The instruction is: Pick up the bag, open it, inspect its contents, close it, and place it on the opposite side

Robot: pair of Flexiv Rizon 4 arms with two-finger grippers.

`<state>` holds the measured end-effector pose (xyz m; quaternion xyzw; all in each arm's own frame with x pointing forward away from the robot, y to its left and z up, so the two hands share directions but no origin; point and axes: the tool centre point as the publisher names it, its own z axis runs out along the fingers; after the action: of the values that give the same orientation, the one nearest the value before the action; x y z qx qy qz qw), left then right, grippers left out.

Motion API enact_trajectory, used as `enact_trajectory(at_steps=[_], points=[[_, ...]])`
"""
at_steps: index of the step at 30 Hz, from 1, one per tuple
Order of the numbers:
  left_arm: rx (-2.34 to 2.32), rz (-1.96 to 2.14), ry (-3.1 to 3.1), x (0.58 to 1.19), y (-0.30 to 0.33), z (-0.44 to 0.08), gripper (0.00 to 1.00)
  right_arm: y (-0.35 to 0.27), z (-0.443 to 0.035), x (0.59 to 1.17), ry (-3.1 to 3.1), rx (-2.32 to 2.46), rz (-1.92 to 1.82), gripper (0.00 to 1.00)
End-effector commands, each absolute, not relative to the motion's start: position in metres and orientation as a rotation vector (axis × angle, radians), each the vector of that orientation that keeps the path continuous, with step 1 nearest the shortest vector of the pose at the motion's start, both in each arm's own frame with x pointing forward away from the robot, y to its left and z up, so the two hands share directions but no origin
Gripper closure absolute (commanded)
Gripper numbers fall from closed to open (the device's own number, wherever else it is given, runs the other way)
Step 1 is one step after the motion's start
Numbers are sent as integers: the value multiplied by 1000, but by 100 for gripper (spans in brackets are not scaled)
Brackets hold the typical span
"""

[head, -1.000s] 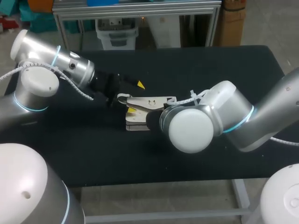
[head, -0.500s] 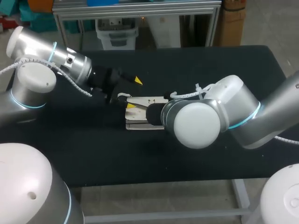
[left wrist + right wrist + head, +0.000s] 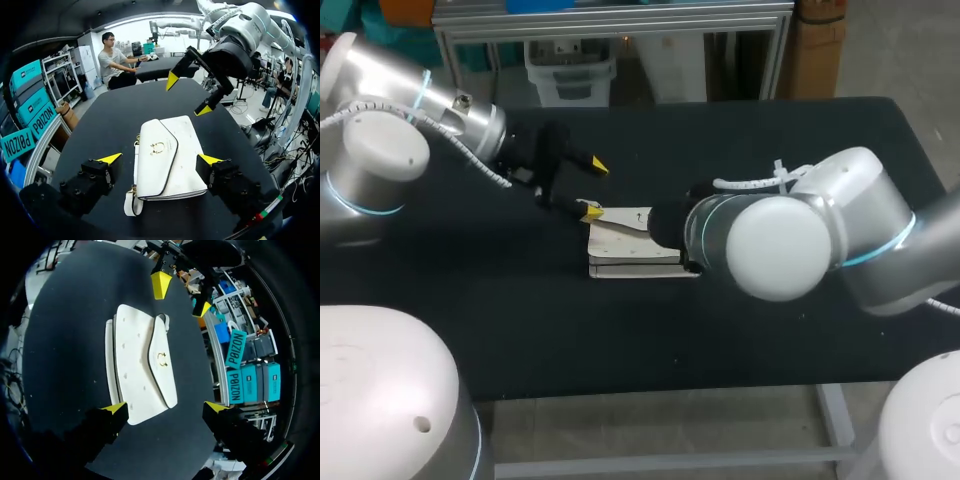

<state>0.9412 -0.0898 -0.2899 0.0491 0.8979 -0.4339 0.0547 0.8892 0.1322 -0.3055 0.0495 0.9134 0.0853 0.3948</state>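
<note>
Bag flat btwn L pincer, R pincer, both spread

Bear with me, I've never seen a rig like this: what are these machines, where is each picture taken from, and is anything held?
These are two robot arms at a black table. One picture looks down from above and behind them; the two round ones come from a camera on each wrist, looking along the fingers. Each arm ends in a gripper with two yellow-tipped fingers: the left gripper enters from the left, the right gripper from the right. Between them a white bag lies flat on the table, flap closed. Both grippers are open near opposite ends of the bag; nothing is held.
</note>
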Motion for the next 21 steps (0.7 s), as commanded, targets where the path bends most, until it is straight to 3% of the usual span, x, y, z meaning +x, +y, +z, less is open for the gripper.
enact_trajectory(at_steps=[1,21], points=[[123,-1172,2787,930,-86,-276,0,118,-290,884,2335,41,379,0],[294,-703,2942,919,-80,-275,0,116,-266,904,2625,-99,270,0]])
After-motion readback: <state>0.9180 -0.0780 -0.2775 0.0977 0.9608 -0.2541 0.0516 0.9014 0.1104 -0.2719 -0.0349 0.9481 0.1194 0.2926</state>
